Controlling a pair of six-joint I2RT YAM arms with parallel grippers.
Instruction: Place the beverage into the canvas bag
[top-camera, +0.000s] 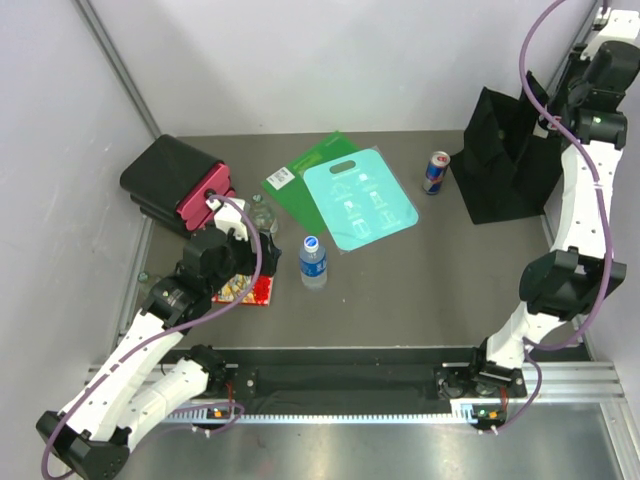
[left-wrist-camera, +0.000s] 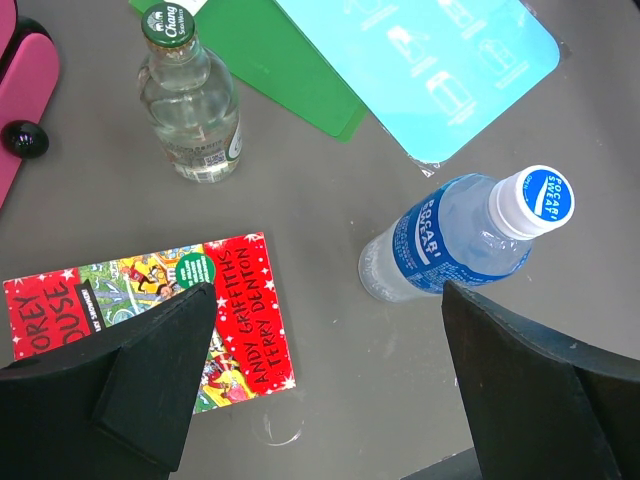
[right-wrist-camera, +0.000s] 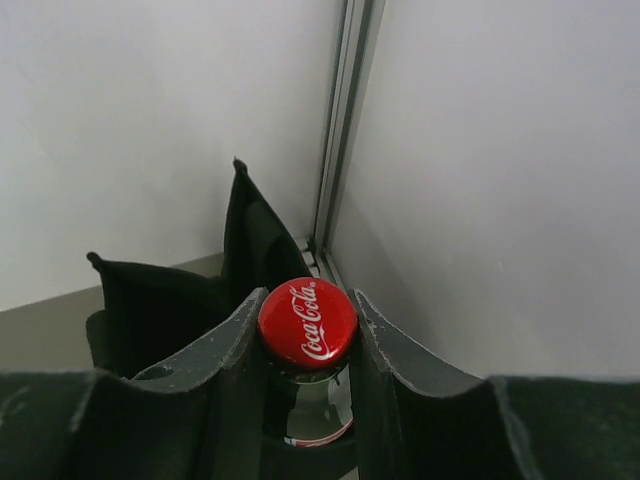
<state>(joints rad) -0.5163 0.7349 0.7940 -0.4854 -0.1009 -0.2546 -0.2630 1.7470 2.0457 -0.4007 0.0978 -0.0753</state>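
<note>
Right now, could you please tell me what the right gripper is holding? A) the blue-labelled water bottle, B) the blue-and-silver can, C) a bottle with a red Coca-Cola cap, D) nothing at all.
C: in the right wrist view the right gripper has its fingers closed on either side of the Coca-Cola bottle at its red cap, with the canvas bag behind it.

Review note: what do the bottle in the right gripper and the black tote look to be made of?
Bottle: glossy red cap, probably painted metal; the clear, reflective neck below suggests glass, though plastic cannot be ruled out. Canvas bag: matte black woven cloth, judging by its dull surface and soft, creased, floppy sides.
</note>
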